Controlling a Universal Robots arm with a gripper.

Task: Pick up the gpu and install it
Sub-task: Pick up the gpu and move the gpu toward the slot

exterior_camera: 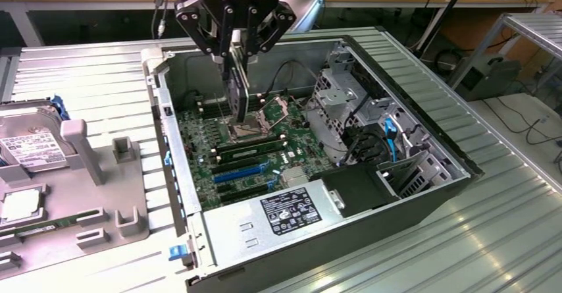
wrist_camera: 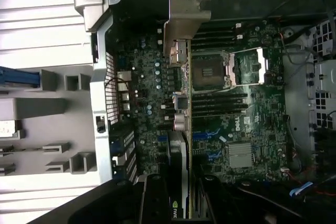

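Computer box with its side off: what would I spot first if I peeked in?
The black pincer hangs over the open computer case, gripping the gpu upright above the green motherboard. At the exterior view's left, a silver hard drive lies on a grey holder.

Open computer case (exterior_camera: pixel 439 194) lying on its side on the table (exterior_camera: pixel 509 240). In the case: motherboard (exterior_camera: pixel 250 161) on its floor; processor socket (exterior_camera: pixel 250 130) on the board, towards the case's end farther from the exterior camera; drive cage (exterior_camera: pixel 338 95) along the case's wall on the exterior view's right; power supply (exterior_camera: pixel 294 214) at the case's nearer end. In the case's opening, over the board just beside the socket: the gpu (exterior_camera: pixel 235 95), on edge, clamped between the fingers of the gripper (exterior_camera: pixel 235 59). Outside the case, on the exterior view's left: parts holder (exterior_camera: pixel 97 168) carrying a hard drive (exterior_camera: pixel 31 145)
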